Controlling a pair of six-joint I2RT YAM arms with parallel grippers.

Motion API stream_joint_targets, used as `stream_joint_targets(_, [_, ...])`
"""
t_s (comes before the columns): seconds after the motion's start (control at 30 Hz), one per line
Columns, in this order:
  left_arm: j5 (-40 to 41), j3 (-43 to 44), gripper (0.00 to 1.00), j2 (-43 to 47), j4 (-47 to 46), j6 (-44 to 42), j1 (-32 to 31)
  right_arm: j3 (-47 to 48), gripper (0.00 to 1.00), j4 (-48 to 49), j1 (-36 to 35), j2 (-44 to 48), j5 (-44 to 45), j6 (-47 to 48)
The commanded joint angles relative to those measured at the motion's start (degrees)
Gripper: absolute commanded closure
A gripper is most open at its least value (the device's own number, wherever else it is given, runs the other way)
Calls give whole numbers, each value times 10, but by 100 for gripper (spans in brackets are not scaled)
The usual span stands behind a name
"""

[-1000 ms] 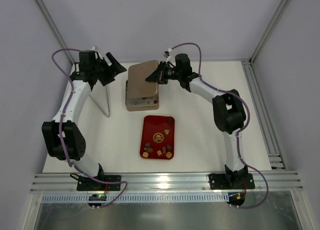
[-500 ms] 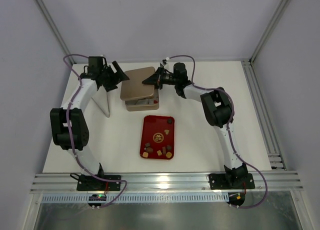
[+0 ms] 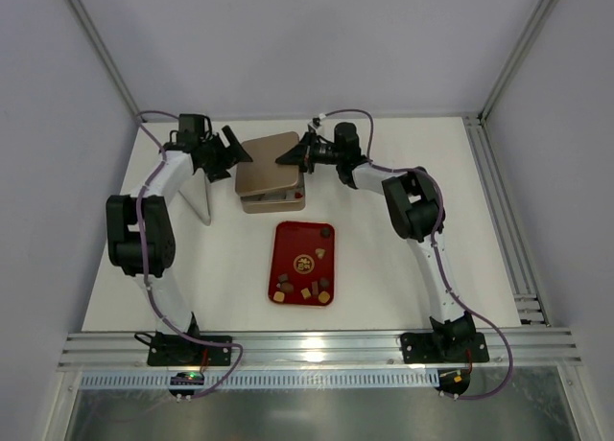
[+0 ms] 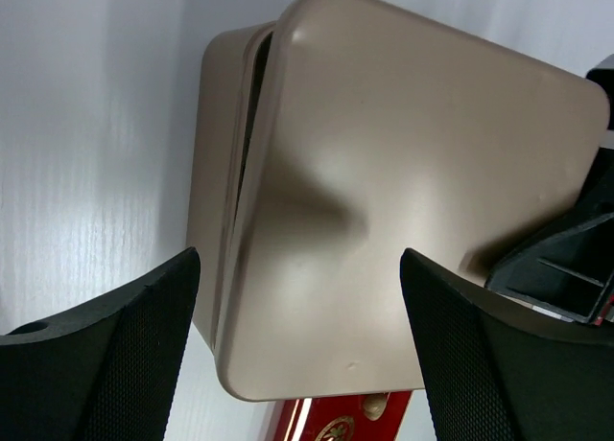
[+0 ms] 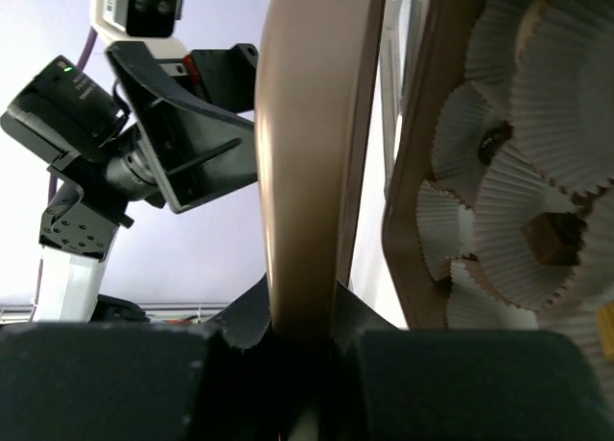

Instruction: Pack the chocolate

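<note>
Several small brown and tan chocolates lie on the red tray; others sit in paper cups inside the golden-brown tin. The tin's lid hangs slightly askew over the tin. My right gripper is shut on the lid's right edge, fingers pinching it. My left gripper stands open at the lid's left side; in its wrist view the lid spans the gap between the wide-apart fingers without touching them.
A thin whitish panel stands on edge left of the tin, under the left arm. Crinkled paper cups fill the tin. The red tray's corner shows below the lid.
The lid came lower over the tin, shifting slightly left. My left gripper moved down beside the lid's left edge. The right grip stayed shut.
</note>
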State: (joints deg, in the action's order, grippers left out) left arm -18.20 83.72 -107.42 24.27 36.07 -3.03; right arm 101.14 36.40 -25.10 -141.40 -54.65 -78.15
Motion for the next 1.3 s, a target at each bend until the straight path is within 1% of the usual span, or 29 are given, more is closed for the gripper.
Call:
stream_joint_targets(0.0, [-26,-7,18,-4,-46,-7,-2,24,95,19,1,-2,-23,9])
stream_joint_targets(0.13, [-46,-15,18,-12,-58,0,-2,23,92,17,3,-6,-26,9])
stream_joint_targets(0.47, [-62,-17,20,-28,-60,0,-9,18,89,7,8,-14,-30,15])
stream_joint_targets(0.77, [-60,-16,21,-28,-56,-3,-15,10,82,3,10,-12,-31,15])
stream_joint_targets(1.03, [-48,-8,22,-36,-39,-10,-18,-1,71,-5,12,-8,-34,19])
stream_joint_targets(1.27, [-37,2,23,-44,-21,-18,-22,-13,69,-23,18,1,-31,34])
